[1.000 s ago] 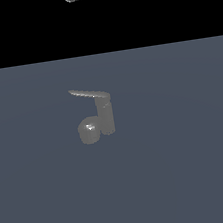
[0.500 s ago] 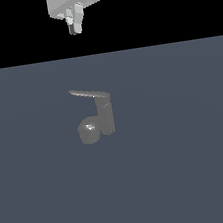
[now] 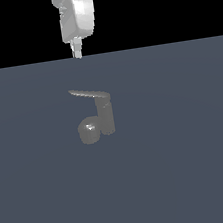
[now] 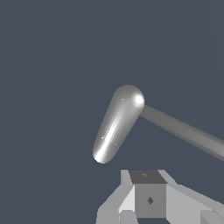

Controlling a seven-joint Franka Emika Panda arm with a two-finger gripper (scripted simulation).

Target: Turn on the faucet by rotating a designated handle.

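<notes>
The faucet [image 3: 105,115] is a small dull grey post on the dark floor, with a rounded stubby spout [image 3: 89,131] low at its side. Its handle [image 3: 88,93] is a thin lever reaching from the post's top toward the exterior view's left. My gripper [image 3: 77,52] hangs above and behind the handle's tip, well apart from it, fingers together and holding nothing. In the wrist view the faucet [image 4: 116,127] shows as a shiny rounded body, the handle [image 4: 183,129] as a darker bar running off from it, and my gripper [image 4: 148,192] sits at the picture's edge.
A flat dark grey-blue floor [image 3: 193,172] lies all around the faucet. The white arm [image 3: 76,12] comes down from the top of the exterior view.
The arm has come down into view from above. The gripper now sits much lower, nearer the handle's tip. The faucet has not moved.
</notes>
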